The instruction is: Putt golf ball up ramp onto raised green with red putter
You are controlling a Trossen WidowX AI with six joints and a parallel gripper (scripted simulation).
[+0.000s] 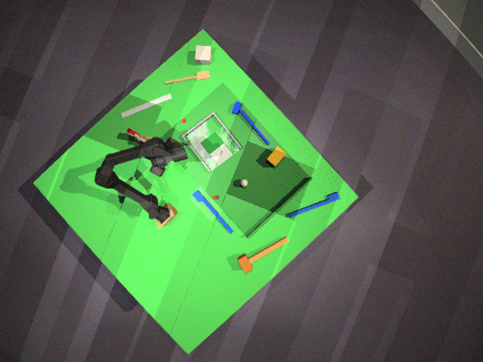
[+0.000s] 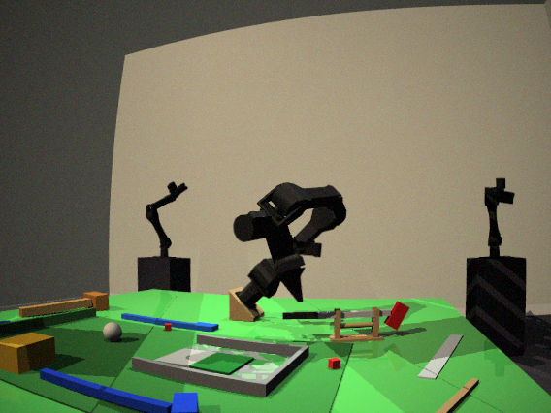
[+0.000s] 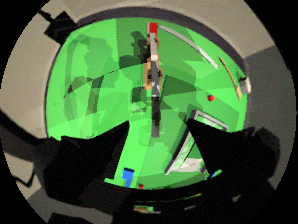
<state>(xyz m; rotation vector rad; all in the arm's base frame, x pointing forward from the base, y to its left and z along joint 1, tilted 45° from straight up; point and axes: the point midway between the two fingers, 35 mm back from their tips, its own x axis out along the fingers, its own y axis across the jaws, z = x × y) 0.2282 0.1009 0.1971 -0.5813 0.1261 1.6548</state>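
The pincer [image 3: 154, 137] is standing wide open with nothing between its fingers, hanging above the dark grip end of the red putter [image 2: 346, 314]. The putter is lying across a small wooden rack [image 2: 356, 326] on the green surface [image 1: 140, 255], its red head [image 2: 397, 315] tilted. The golf ball [image 1: 243, 183] is sitting well apart, on a darker green patch beside an orange block [image 1: 276, 156].
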